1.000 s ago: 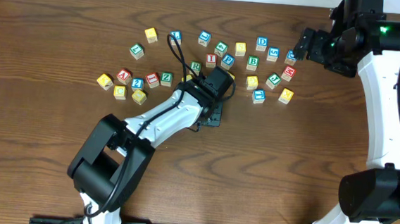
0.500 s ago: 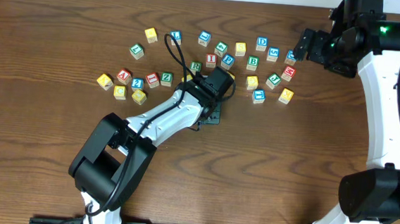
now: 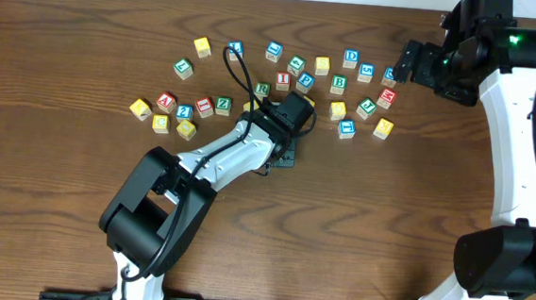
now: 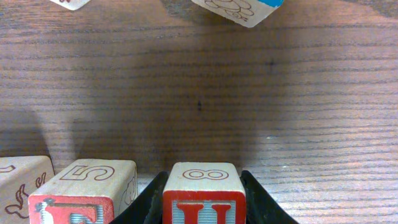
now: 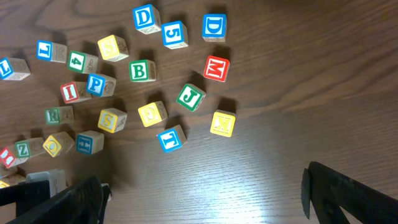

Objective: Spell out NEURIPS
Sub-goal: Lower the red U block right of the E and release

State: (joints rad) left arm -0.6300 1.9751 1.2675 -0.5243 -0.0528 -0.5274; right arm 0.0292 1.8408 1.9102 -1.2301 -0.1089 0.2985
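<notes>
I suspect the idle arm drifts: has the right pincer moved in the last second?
No. In the overhead view the right pincer holds the same spot, up-frame from the red M cube.

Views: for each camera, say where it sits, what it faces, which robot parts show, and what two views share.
Overhead: above table, straight down on cubes; left arm, right arm.
Left wrist: low, down on the table; left gripper shut on red-letter cube.
Right wrist: high, down on cubes; right gripper open.
Shared: overhead and right wrist show M cube.

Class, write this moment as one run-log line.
left gripper: shut on red-lettered cube | right gripper: open, empty
</notes>
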